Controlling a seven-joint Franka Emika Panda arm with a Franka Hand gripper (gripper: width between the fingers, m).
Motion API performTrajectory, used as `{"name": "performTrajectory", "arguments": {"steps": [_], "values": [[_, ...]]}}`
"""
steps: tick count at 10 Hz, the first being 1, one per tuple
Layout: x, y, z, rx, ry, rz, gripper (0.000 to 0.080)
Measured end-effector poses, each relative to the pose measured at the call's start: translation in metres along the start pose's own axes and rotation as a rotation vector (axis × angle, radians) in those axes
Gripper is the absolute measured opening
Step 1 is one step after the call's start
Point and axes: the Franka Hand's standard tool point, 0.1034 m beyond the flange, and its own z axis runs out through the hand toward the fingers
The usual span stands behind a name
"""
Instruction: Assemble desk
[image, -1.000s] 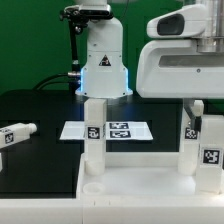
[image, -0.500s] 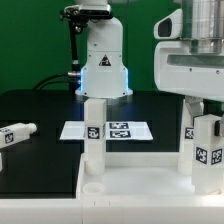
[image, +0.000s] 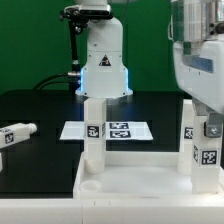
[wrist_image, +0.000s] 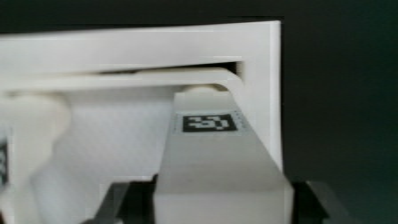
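**Third leg in hand, one left on the table**

Nearest, the white tabletop (image: 140, 180) fills the foreground. The gripper (wrist_image: 217, 205) is clamped on a leg (image: 207, 152) at the exterior view's right, apparently over a near corner socket. Behind it, a second leg (image: 190, 122) stands at the far right corner, and a third (image: 94, 128) at the far left. Farther left, the last leg (image: 18, 132) lies loose, near the marker board (image: 107, 130). I'd judge it roughly halfway done.

A tagged white leg (wrist_image: 217, 150) sits between the hand's (wrist_image: 210, 208) dark fingers (wrist_image: 125, 205); white tabletop (wrist_image: 125, 45) beyond.
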Motion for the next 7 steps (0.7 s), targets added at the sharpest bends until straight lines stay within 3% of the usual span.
{"name": "performTrajectory", "arguments": {"steps": [1, 3, 4, 5, 6, 7], "values": [[-0.0031, 0.0004, 0.0003, 0.008, -0.003, 0.094, 0.0285], [-0.0026, 0.0004, 0.0003, 0.007, -0.001, -0.021, 0.0291], [-0.0043, 0.0004, -0.0002, 0.007, -0.001, -0.132, 0.0511], [-0.0062, 0.0, -0.0004, 0.011, -0.001, -0.34, 0.0511], [-0.0088, 0.0022, 0.001, 0.006, -0.004, -0.529, 0.0621], [-0.011, 0.0048, 0.0027, -0.001, -0.007, -0.651, 0.0642]]}}
